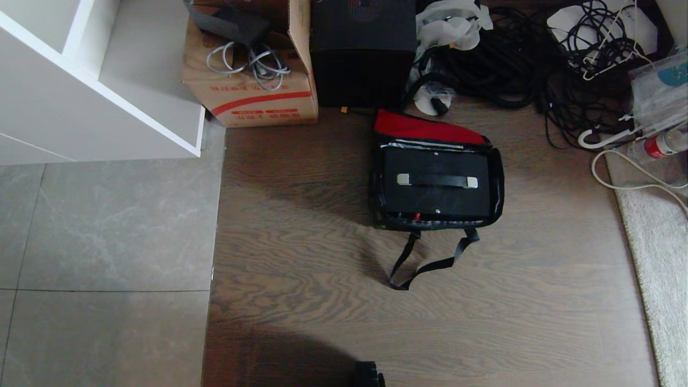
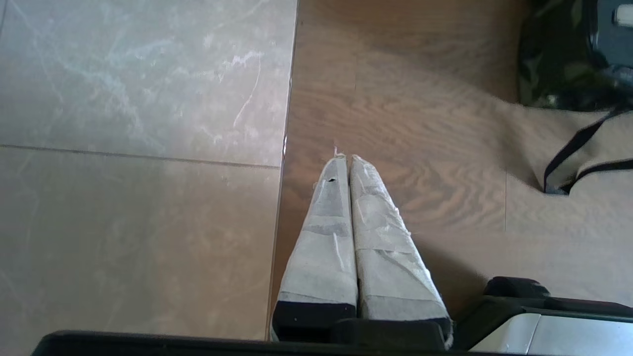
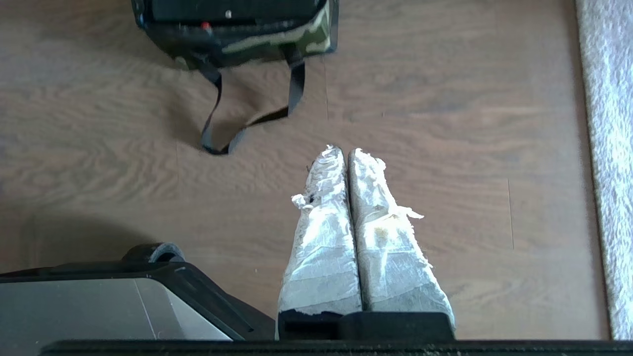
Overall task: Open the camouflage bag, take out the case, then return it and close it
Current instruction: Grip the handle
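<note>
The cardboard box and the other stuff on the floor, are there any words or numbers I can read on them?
Cardboard box: red printing under a red stripe, upside down and too blurred to read.
Black box: a faint coloured mark on top, unreadable.
Bottle: red label, too small to read.
Camouflage bag and case: no writing visible.

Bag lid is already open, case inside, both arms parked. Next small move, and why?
Probably bring the right gripper toward the case and open its fingers over the handle. The camouflage bag sits on the floor with its red lid folded back and the case still inside; both the right and left gripper hang shut over bare floor, short of the bag.
</note>
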Controlling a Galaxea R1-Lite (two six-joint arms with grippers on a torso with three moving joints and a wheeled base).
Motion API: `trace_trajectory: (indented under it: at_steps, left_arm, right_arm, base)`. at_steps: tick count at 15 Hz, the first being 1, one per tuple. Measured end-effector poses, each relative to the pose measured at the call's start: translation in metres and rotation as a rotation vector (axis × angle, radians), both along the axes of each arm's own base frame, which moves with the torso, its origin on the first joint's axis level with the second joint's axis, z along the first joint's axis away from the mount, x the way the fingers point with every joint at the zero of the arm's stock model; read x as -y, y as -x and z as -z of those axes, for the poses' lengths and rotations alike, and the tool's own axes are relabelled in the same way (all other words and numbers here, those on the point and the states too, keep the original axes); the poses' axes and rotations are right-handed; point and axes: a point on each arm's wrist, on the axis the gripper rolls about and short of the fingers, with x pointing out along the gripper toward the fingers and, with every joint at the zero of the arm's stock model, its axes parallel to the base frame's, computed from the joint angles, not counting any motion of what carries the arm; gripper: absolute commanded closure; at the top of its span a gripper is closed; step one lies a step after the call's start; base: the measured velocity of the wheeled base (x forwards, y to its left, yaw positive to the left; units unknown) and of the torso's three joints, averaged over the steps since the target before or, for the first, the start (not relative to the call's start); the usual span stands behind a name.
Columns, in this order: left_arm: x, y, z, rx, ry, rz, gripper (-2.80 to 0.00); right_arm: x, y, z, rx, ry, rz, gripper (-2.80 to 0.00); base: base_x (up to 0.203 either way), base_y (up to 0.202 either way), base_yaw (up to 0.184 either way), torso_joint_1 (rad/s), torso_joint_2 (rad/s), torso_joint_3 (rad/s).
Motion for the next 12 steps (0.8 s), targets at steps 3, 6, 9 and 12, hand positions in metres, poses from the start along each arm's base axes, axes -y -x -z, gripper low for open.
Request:
trace_trajectory:
  at_steps: [3, 6, 9, 12]
  left_arm:
    - [0.0000, 0.0000, -0.0001, 0.001, -0.001, 0.001, 0.00]
    - [0.0000, 0.0000, 0.0000, 0.000, -0.001, 0.000, 0.00]
    - [0.0000, 0.0000, 0.0000, 0.000, -0.001, 0.001, 0.00]
    - [0.0000, 0.0000, 0.0000, 0.000, -0.001, 0.001, 0.00]
  right_arm:
    - [0.0000, 0.0000, -0.0002, 0.002, 0.000, 0.000, 0.00]
    - [0.0000, 0.0000, -0.0001, 0.000, 0.000, 0.000, 0.00]
    - [0.0000, 0.0000, -0.0001, 0.000, 0.000, 0.000, 0.00]
    - [0.0000, 0.0000, -0.0001, 0.000, 0.000, 0.000, 0.00]
  base:
    - [0.108, 0.000, 0.000, 0.001, 0.00, 0.000]
    - [0.000, 0.000, 0.000, 0.000, 0.00, 0.000]
    - [0.000, 0.000, 0.000, 0.000, 0.00, 0.000]
    - [0.000, 0.000, 0.000, 0.000, 0.00, 0.000]
